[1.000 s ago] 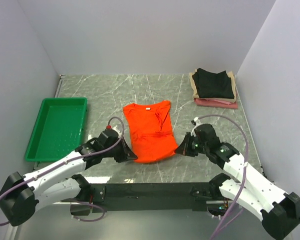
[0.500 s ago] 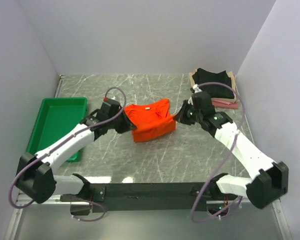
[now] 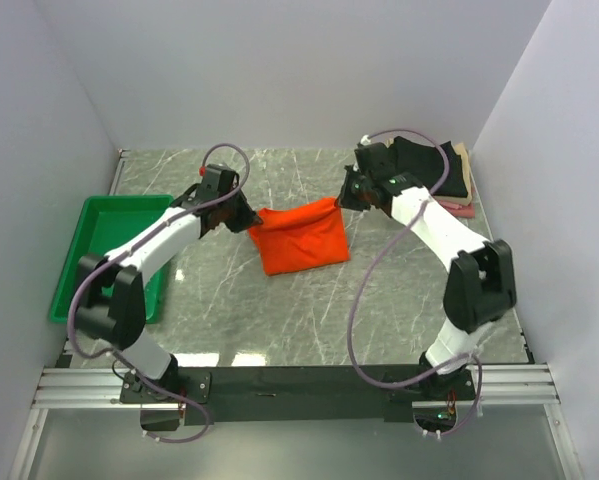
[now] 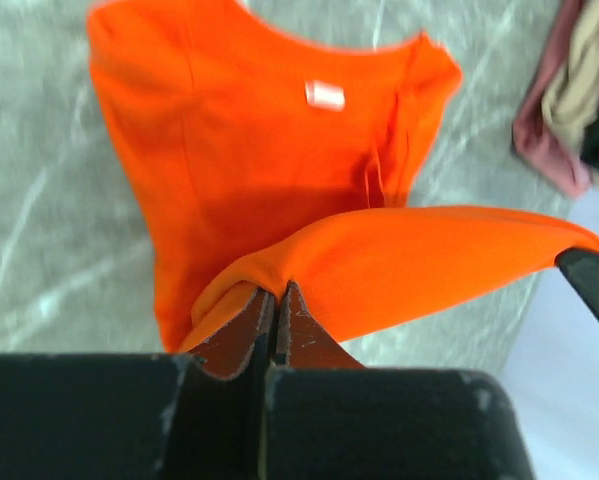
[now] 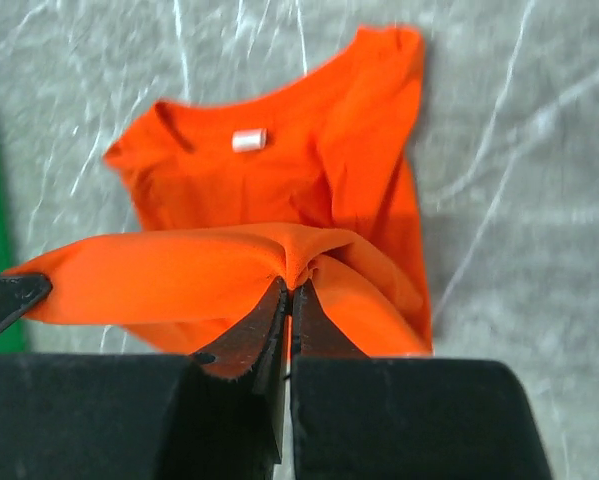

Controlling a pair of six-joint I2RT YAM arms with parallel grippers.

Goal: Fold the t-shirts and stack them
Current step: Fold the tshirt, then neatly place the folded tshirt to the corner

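The bright orange t-shirt (image 3: 299,235) lies mid-table, its near hem lifted and stretched between my two grippers over its collar end. My left gripper (image 3: 247,217) is shut on the hem's left corner; in the left wrist view the orange t-shirt (image 4: 279,160) lies below my left gripper (image 4: 276,290). My right gripper (image 3: 347,198) is shut on the right corner; in the right wrist view the orange t-shirt (image 5: 279,190) with its white label lies below my right gripper (image 5: 292,287). A stack of folded black (image 3: 434,165), beige and pink (image 3: 457,208) t-shirts sits at the back right.
A green plastic tray (image 3: 119,250) stands at the left of the marble table (image 3: 309,320). White walls close in the back and both sides. The folded stack also shows in the left wrist view (image 4: 569,110).
Both grippers have carried the orange t-shirt's near hem away from the table's front toward the back, folding the lower half up over the upper half.
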